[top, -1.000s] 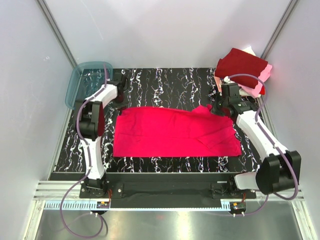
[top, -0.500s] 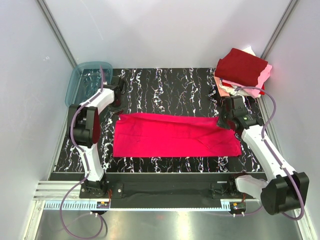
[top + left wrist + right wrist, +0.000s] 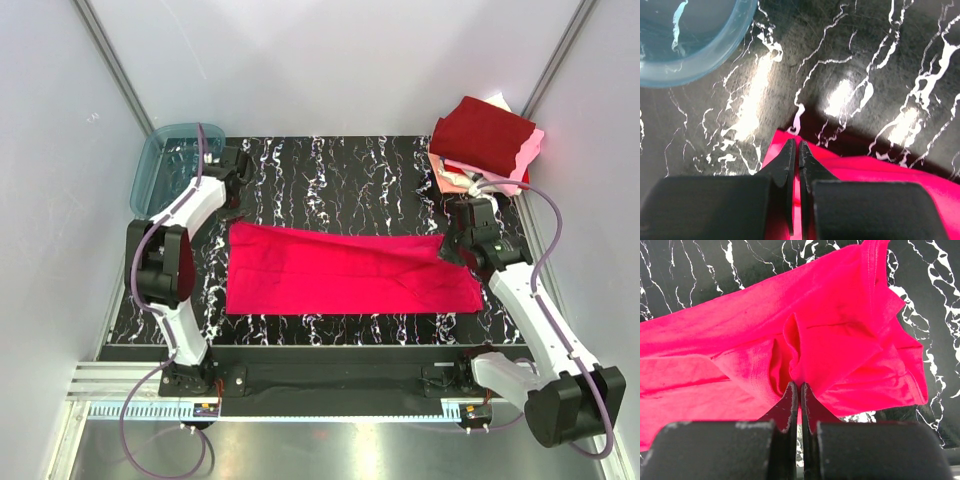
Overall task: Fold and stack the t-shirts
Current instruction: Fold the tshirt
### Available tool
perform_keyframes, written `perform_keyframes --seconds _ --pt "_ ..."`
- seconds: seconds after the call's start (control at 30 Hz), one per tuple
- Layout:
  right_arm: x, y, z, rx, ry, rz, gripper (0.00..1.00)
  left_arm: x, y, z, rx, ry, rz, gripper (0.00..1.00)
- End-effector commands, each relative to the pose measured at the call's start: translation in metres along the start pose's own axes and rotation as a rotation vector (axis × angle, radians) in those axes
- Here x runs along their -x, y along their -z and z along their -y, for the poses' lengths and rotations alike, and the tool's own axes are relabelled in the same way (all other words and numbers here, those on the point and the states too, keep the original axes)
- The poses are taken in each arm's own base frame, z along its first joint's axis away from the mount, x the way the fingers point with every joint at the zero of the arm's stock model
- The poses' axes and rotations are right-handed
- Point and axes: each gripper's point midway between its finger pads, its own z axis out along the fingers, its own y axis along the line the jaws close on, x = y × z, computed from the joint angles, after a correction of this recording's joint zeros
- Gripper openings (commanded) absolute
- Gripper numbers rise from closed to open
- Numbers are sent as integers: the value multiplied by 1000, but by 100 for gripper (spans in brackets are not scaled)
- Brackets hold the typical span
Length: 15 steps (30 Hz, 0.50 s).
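Observation:
The bright pinkish-red t-shirt (image 3: 340, 275) lies spread on the black marbled table (image 3: 330, 175), with its far edge partly folded toward the near side. My left gripper (image 3: 236, 213) is shut on the shirt's far left corner (image 3: 782, 145). My right gripper (image 3: 448, 250) is shut on a bunched fold of the shirt (image 3: 840, 315) at its far right edge. At the back right corner is a stack of folded shirts: dark maroon (image 3: 482, 130) on top, pale pink (image 3: 528, 152) under it, salmon and white edges showing below.
A translucent blue-grey tub (image 3: 165, 165) stands at the table's back left corner, just beyond my left gripper; its rim shows in the left wrist view (image 3: 695, 50). Grey walls close in both sides.
My right gripper has moved toward the near edge, carrying the shirt's far right edge with it. The shirt's visible depth has shrunk. My left gripper stays near the far left corner.

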Motion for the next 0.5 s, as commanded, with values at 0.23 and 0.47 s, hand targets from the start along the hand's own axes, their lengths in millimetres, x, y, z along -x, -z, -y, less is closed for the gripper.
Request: perform_keyframes --seconds 0.23,0.47 --pt "-2 20 14 -50 -88 38 0 -16 19 -17 21 -5 59 0" --pt "-27 25 13 -35 -236 -20 0 -29 27 -26 37 -11 57 0"
